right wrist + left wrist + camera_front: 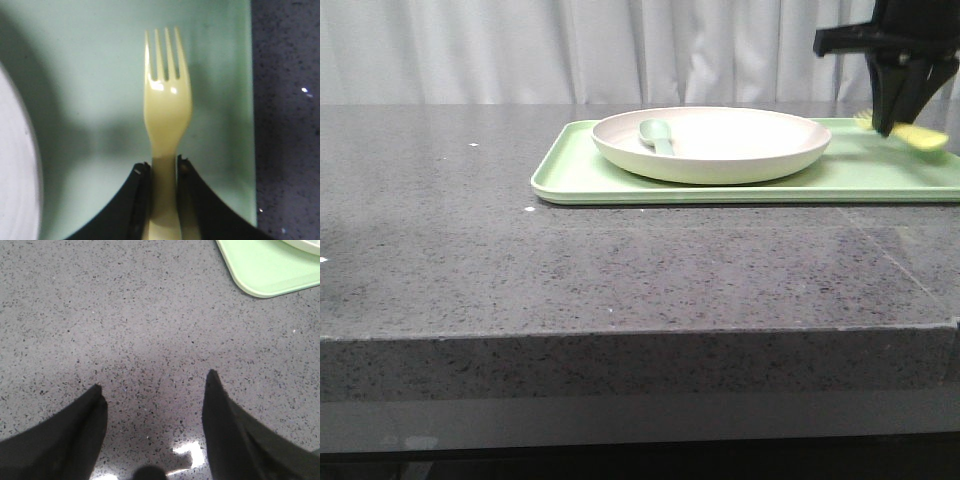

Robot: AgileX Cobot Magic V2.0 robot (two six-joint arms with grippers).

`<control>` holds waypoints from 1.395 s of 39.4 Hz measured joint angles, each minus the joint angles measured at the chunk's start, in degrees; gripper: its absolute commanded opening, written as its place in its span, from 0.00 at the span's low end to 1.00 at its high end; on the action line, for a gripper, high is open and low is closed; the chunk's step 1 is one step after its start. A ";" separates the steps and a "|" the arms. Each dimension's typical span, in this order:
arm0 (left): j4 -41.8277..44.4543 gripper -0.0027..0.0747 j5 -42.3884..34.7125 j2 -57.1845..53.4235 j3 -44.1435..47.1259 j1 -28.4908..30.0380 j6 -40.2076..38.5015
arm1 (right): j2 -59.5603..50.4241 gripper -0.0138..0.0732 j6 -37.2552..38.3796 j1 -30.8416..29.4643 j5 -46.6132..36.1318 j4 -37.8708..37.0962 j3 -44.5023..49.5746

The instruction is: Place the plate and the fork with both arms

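Note:
A cream-white plate [712, 145] rests on the light-green tray [620, 186] at the back of the table. A pale grey-green spoon [657, 135] lies inside the plate. My right gripper [892, 128] is shut on the handle of the pale-yellow fork [920, 136], just above the tray's right part, right of the plate. The right wrist view shows the fork [167, 105] with its tines pointing away from my right gripper [164, 167] over the tray [100, 75], and the plate's edge [17, 165] beside it. My left gripper [155, 380] hangs open over bare counter.
A tray corner [265, 270] shows in the left wrist view, away from the fingers. The dark speckled stone table [620, 270] reaches from the tray to the front edge. A white curtain [570, 50] hangs behind.

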 measured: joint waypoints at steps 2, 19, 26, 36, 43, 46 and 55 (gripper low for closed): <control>0.00 0.57 0.00 0.00 0.00 0.00 0.00 | 0.67 0.29 0.00 0.00 -0.43 0.56 0.00; 0.00 0.57 0.00 0.00 0.00 0.00 0.00 | 1.31 0.57 -0.03 0.00 -2.27 1.44 0.10; 0.00 0.57 0.00 0.00 0.00 0.00 0.00 | 1.31 0.59 -0.03 0.00 -2.66 1.49 0.10; 0.00 0.57 0.00 0.00 0.00 0.00 0.00 | 0.24 0.59 -0.03 0.00 -2.18 1.49 0.10; 0.00 0.57 0.00 0.00 0.00 0.00 0.00 | -5.29 0.59 -1.18 0.97 -1.27 1.57 0.10; 0.00 0.57 0.00 0.00 0.00 0.00 0.00 | -8.35 0.59 -1.95 2.12 -1.05 1.57 0.10; 0.00 0.57 0.00 0.00 0.00 0.00 0.00 | -23.22 0.59 -5.71 6.95 -5.04 3.48 6.97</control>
